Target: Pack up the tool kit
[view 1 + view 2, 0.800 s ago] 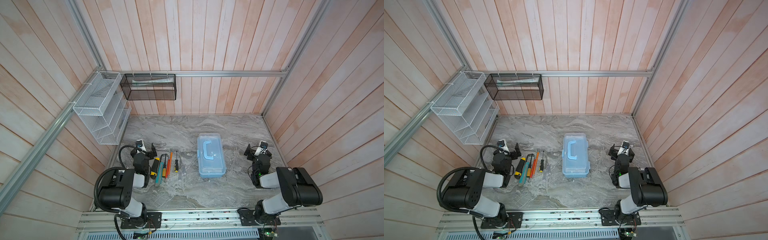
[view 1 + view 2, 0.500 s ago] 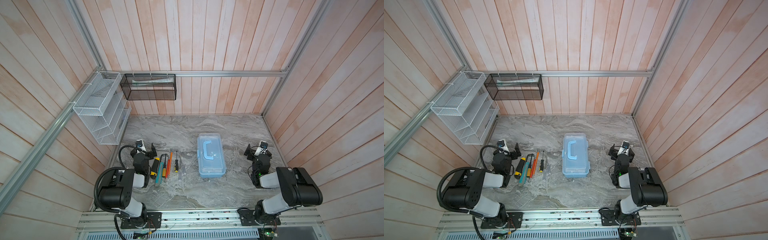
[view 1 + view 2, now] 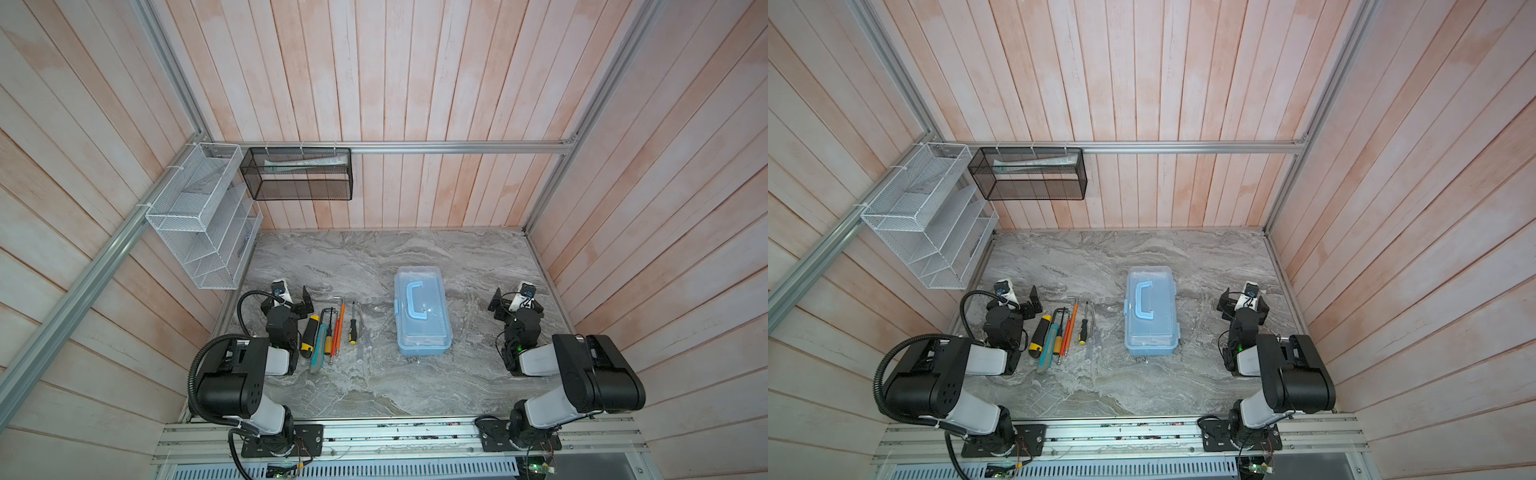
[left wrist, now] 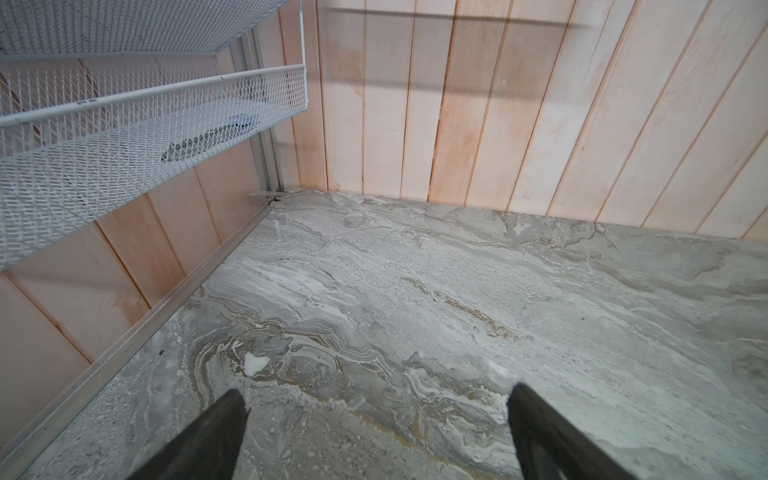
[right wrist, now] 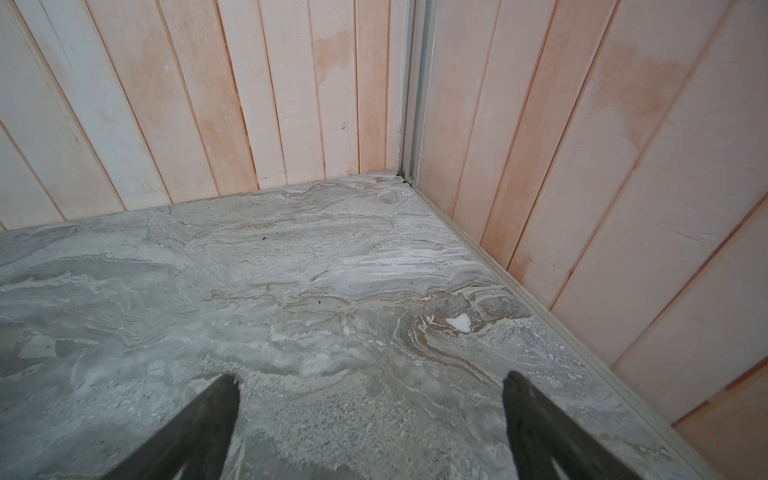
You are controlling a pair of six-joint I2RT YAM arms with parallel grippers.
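Toolbox (image 3: pixel 422 318) sits closed at centre, tools (image 3: pixel 334 330) rowed tight between it and my left pincer (image 4: pixel 376 390), which like my right pincer (image 5: pixel 370 376) gapes empty, so a careless pinch could drag neighbouring tools along.

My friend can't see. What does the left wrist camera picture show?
The left gripper, two black fingers wide apart and holding nothing, points over a grey marble-patterned table. A white wire-mesh shelf hangs on the pale pink wooden wall.
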